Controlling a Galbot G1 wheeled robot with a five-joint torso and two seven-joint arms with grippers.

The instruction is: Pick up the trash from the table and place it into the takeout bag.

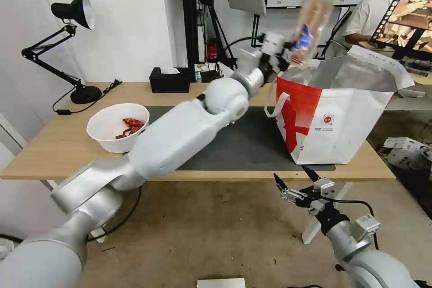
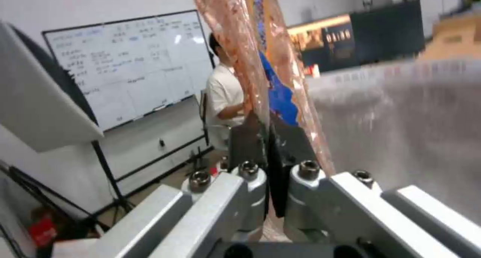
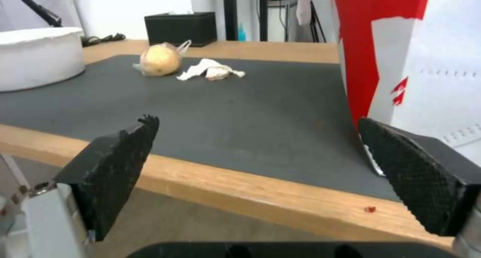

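My left gripper (image 1: 286, 57) is shut on the lower edge of the clear plastic food tray (image 1: 310, 20), which stands on end above the open mouth of the red-and-white takeout bag (image 1: 342, 117). In the left wrist view the tray (image 2: 255, 62), smeared pink and red, is pinched between the black fingers (image 2: 248, 141). The white bowl (image 1: 108, 137) with red scraps sits on the left of the table (image 1: 54, 148). My right gripper (image 1: 292, 181) hangs open just in front of the table's front edge. The knotted clear bag (image 3: 159, 60) and the white tissue (image 3: 210, 70) lie on the dark mat (image 3: 240, 111).
A black desk lamp (image 1: 72, 13) stands at the far left corner and a black tissue box (image 1: 169, 80) at the back edge. My left arm stretches across the mat (image 1: 243, 144). A person sits behind the bag at a screen.
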